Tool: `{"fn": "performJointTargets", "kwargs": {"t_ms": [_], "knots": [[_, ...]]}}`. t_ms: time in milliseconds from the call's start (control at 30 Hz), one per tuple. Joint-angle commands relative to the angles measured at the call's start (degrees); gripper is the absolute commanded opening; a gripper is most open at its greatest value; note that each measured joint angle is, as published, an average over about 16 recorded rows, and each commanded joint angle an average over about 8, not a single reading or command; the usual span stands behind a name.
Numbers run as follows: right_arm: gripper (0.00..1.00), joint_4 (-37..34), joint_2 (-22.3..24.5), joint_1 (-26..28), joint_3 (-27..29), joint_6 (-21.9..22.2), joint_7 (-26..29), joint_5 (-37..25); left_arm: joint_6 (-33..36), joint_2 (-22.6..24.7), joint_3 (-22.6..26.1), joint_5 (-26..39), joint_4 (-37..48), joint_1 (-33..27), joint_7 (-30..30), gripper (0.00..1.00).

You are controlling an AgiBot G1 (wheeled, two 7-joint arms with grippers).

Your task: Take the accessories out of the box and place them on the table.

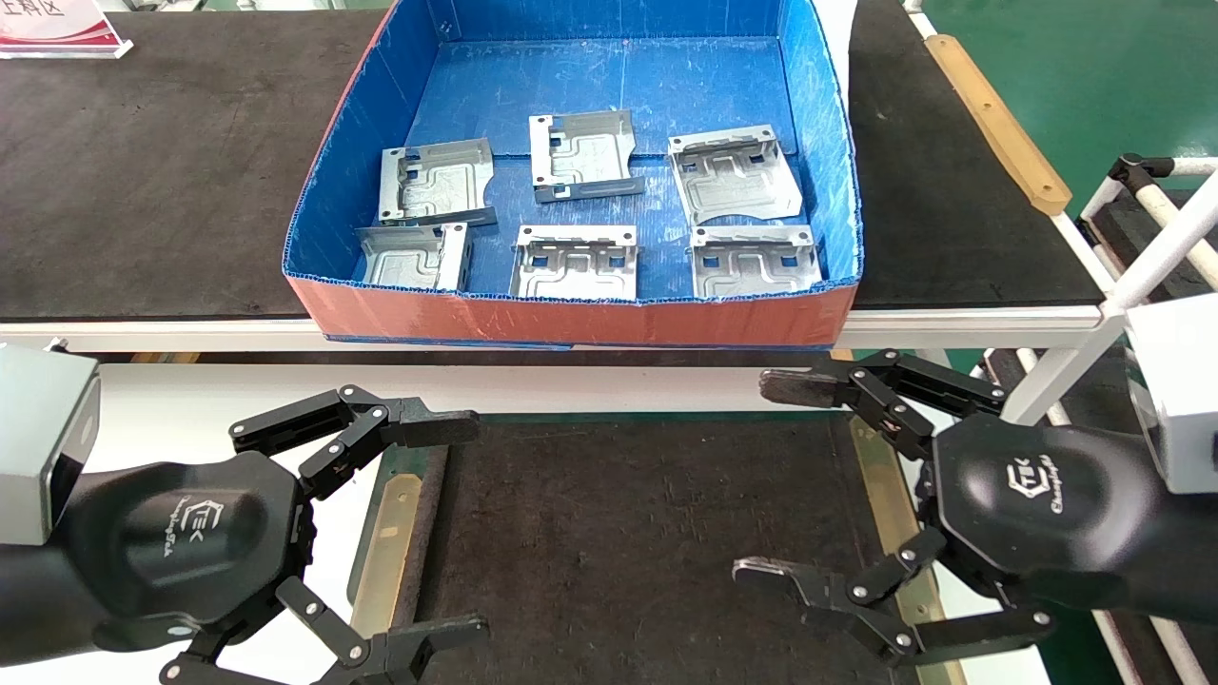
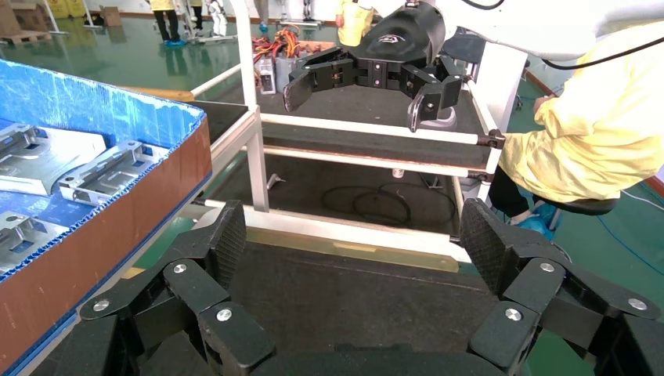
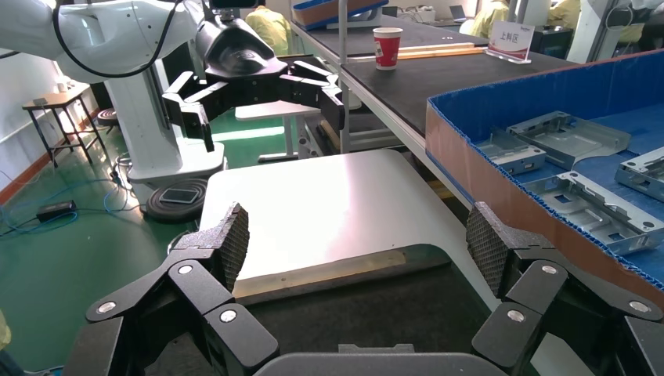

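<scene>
Several silver-grey accessories lie flat in the box (image 1: pixel 580 319), which is blue inside with an orange-red front wall. They lie in two rows; one is at the back middle (image 1: pixel 582 155) and one at the front middle (image 1: pixel 574 264). The table's dark mat (image 1: pixel 628 514) lies below the box, nearer to me. My left gripper (image 1: pixel 466 528) is open and empty over the mat's left edge. My right gripper (image 1: pixel 761 476) is open and empty over its right edge. The left wrist view shows its own gripper (image 2: pixel 354 235) open and the box wall (image 2: pixel 102 243). The right wrist view shows its own gripper (image 3: pixel 356 243) open and some plates (image 3: pixel 568 137).
The box stands on a long dark-topped bench (image 1: pixel 143 162) with a white edge rail. A sign (image 1: pixel 57 29) stands at its far left, and a red paper cup (image 3: pixel 387 47) stands on it. A white tube frame (image 1: pixel 1161 247) stands at the right. A person in yellow (image 2: pixel 603 125) sits nearby.
</scene>
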Motion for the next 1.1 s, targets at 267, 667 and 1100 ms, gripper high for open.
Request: {"fn": "performJointTargets", "kwargs": {"t_ms": [267, 667, 1100], "knots": [[1.00, 0.0, 0.0, 0.0, 0.0, 0.0, 0.0, 0.0, 0.0, 0.0, 0.0, 0.0, 0.0, 0.0, 0.0, 1.00], [1.00, 0.0, 0.0, 0.0, 0.0, 0.0, 0.0, 0.0, 0.0, 0.0, 0.0, 0.0, 0.0, 0.0, 0.0, 1.00], [1.00, 0.0, 0.0, 0.0, 0.0, 0.0, 0.0, 0.0, -0.8, 0.0, 0.2, 0.5, -1.1, 0.3, -0.6, 1.00]]}}
